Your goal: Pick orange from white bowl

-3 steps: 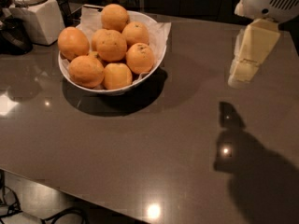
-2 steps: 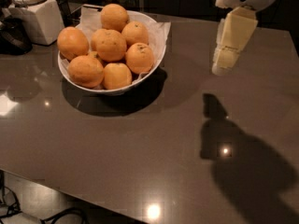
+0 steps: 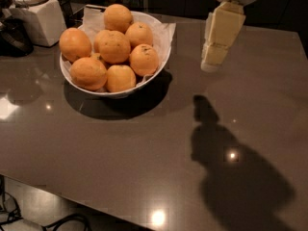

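Several round oranges (image 3: 114, 46) are heaped in the white bowl (image 3: 120, 93), which is lined with crinkled white paper and stands on the dark glossy table at the upper left. My cream-coloured gripper (image 3: 211, 64) hangs from the top edge of the view, to the right of the bowl and above the table. It is about a hand's width from the bowl's rim and holds nothing that I can see. The nearest orange (image 3: 143, 59) lies at the bowl's right side.
A white boxy appliance (image 3: 41, 20) stands at the back left beside a dark object (image 3: 12, 35). The gripper's shadow (image 3: 231, 167) falls on the table at the right. The table's front edge runs along the bottom, with cables on the floor at the lower left.
The gripper has moved left, closer to the bowl, and its shadow has moved left with it. The bowl and oranges have not moved.
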### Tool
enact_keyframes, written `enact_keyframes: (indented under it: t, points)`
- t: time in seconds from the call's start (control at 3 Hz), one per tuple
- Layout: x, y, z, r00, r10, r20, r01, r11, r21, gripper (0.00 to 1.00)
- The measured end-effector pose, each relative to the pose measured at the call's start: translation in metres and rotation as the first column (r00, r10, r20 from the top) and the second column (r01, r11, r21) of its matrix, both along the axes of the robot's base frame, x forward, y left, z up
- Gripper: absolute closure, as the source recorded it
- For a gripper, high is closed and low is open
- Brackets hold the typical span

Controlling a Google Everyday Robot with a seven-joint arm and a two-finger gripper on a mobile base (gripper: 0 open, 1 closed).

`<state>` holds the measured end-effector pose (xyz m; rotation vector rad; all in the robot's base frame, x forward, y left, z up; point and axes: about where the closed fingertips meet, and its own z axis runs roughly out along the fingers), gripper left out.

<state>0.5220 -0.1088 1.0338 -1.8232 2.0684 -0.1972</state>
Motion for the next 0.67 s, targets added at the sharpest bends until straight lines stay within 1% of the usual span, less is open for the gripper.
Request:
enact_keyframes:
  t: [0.33, 0.67]
  points:
    - [0.006, 0.041, -0.001, 0.9974, 0.072, 0.008, -0.072, 0.997, -0.042, 0.0]
    - [0.018, 0.08, -0.003, 0.9899, 0.142, 0.002, -0.141, 0.986, -0.086, 0.0]
